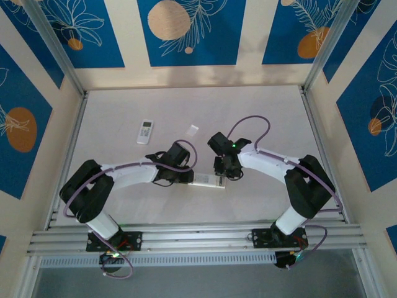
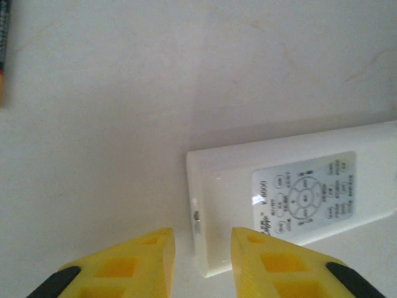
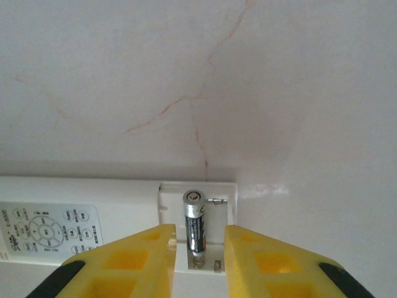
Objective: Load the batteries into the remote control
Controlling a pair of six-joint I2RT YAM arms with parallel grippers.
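right tool (image 3: 200, 264), slightly spread, straddles a battery (image 3: 196, 225) lying in the open compartment (image 3: 217, 231) of the white remote (image 3: 111, 202); left tool (image 2: 202, 264), also slightly spread, hovers at its other end.

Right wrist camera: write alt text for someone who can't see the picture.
A dark cylindrical battery with a silver end sits in the open compartment of a long white plastic remote control, between the yellow fingers of the right pincer, with a gap on each side. The remote lies across a pale, faintly veined tabletop.
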